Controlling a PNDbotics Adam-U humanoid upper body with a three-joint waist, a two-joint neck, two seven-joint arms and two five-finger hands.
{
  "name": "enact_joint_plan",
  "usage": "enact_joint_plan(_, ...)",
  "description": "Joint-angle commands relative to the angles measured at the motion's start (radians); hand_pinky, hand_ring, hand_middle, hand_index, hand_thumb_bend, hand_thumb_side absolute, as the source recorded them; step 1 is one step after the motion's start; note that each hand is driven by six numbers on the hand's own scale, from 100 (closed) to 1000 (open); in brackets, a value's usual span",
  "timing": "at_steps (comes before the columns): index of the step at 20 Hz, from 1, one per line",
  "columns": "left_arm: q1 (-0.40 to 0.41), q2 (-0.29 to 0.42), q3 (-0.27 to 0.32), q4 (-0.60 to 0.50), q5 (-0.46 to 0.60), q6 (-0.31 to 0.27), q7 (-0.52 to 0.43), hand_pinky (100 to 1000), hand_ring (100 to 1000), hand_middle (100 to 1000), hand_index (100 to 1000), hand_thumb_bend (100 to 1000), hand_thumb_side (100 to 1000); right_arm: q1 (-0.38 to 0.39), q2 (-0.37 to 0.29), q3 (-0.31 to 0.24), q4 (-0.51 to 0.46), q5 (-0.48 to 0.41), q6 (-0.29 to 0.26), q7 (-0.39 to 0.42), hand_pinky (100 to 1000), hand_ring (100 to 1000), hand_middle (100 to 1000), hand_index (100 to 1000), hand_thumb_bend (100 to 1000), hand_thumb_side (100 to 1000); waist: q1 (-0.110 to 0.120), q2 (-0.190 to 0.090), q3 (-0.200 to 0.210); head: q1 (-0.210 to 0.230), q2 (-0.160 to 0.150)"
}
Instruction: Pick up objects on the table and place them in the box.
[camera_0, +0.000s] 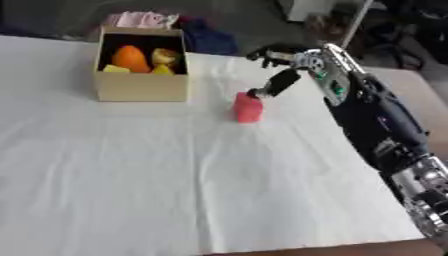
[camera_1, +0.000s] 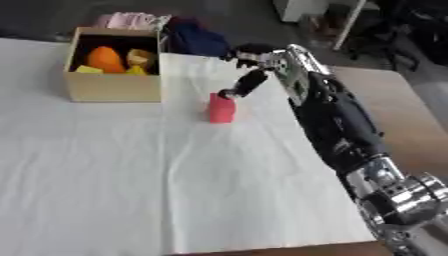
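White cloth (camera_0: 175, 190) covers the table. Box (camera_0: 140, 87) at far left holds orange (camera_0: 129, 58) and yellow items (camera_0: 164, 57). Right hand (camera_0: 278, 67): a fingertip touches the upright red block (camera_0: 248, 108); fingers' state unclear.

The right arm (camera_0: 376, 120) stretches in from the lower right corner, its hand (camera_0: 284, 62) bent downward with one finger (camera_0: 273, 86) pointing down.

A plain white cloth (camera_0: 175, 175) covers the tabletop (camera_1: 394, 100), whose bare edge is tan. A red block (camera_0: 248, 108) stands on it near a tan cardboard box (camera_0: 142, 86) with a dark inside, holding an orange item (camera_0: 129, 58) and yellow pieces (camera_0: 165, 57). The right hand (camera_0: 278, 62) is black with silver parts.
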Motion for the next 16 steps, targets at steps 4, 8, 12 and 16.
enact_joint_plan(4, -0.007, 0.020, 0.012, -0.012, -0.005, -0.002, -0.005, 791, 583, 639, 780, 100, 589, 0.002, -0.020, 0.007, 0.031, 0.003, -0.006, 0.035, 837, 857, 916, 979, 418, 479, -0.001, 0.001, -0.003, 0.004, -0.013)
enact_joint_plan(8, -0.007, 0.018, 0.011, -0.012, -0.005, -0.002, -0.008, 792, 584, 639, 780, 100, 590, 0.000, -0.003, 0.007, 0.064, 0.004, -0.029, 0.071, 835, 853, 903, 972, 413, 481, 0.001, 0.004, -0.005, 0.004, -0.012)
enact_joint_plan(12, -0.007, 0.017, 0.011, -0.013, -0.005, -0.003, -0.010, 793, 590, 639, 781, 100, 590, -0.001, 0.011, 0.017, 0.070, 0.020, -0.042, 0.090, 837, 853, 896, 970, 424, 481, 0.003, 0.006, -0.005, 0.003, -0.011)
enact_joint_plan(16, -0.007, 0.016, 0.012, -0.013, -0.004, -0.003, -0.011, 793, 591, 639, 781, 100, 589, -0.001, 0.023, 0.022, 0.079, 0.044, -0.050, 0.102, 837, 852, 892, 970, 430, 480, 0.004, 0.008, -0.005, 0.004, -0.011)
